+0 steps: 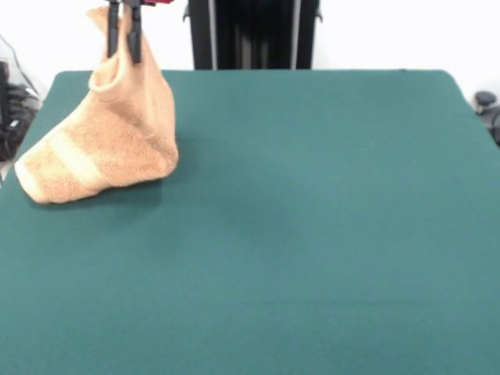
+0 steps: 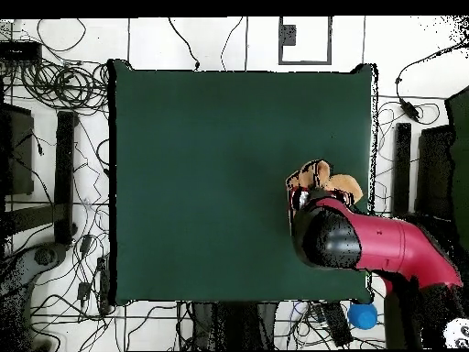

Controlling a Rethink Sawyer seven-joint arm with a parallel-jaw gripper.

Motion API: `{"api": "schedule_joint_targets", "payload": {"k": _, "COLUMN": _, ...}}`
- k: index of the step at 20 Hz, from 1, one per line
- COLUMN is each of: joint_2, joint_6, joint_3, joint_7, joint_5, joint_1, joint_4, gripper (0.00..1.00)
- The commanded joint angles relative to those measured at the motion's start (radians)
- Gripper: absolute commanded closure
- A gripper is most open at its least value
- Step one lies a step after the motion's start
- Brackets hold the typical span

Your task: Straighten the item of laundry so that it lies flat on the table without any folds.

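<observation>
The golden-tan towel (image 1: 109,133) hangs bunched from my gripper (image 1: 124,53) at the table's far left in the front view. Its lower part, with the pale border band, rests on the green table (image 1: 312,219) near the left edge. My gripper's two black fingers are shut on the towel's top edge, which stands up above them. In the overhead view the red and black arm (image 2: 366,240) covers most of the towel (image 2: 321,176), which shows only as tan folds near the table's right edge (image 2: 363,137). The gripper itself is hidden there.
The robot's black pedestal (image 1: 251,33) stands behind the far edge. Cables and dark equipment (image 2: 55,165) lie on the floor around the table. A blue ball-like object (image 2: 363,315) sits on the floor near the robot's base.
</observation>
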State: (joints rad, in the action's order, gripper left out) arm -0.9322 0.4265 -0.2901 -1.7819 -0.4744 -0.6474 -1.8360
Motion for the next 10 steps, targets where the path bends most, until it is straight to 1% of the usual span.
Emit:
{"api": "schedule_joint_targets", "payload": {"k": 1, "joint_2": 0.011, "joint_6": -0.018, "joint_3": 0.024, "joint_7": -0.128, "joint_5": 0.034, "joint_1": 0.023, "joint_4": 0.031, "gripper": 1.00}}
{"api": "schedule_joint_targets", "payload": {"k": 2, "joint_2": 0.012, "joint_6": -0.008, "joint_3": 0.024, "joint_7": -0.122, "joint_5": 0.037, "joint_1": 0.022, "joint_4": 0.031, "gripper": 1.00}}
{"api": "schedule_joint_targets", "payload": {"k": 3, "joint_2": 0.012, "joint_6": -0.013, "joint_3": 0.028, "joint_7": -0.121, "joint_5": 0.042, "joint_1": 0.023, "joint_4": 0.030, "gripper": 0.00}}
{"api": "schedule_joint_targets", "payload": {"k": 7, "joint_2": 0.017, "joint_6": -0.002, "joint_3": 0.029, "joint_7": -0.113, "joint_5": 0.047, "joint_1": 0.022, "joint_4": 0.032, "gripper": 0.00}}
{"api": "schedule_joint_targets", "payload": {"k": 10, "joint_2": 0.013, "joint_6": -0.013, "joint_3": 0.045, "joint_7": -0.127, "joint_5": 0.046, "joint_1": 0.040, "joint_4": 0.027, "gripper": 0.00}}
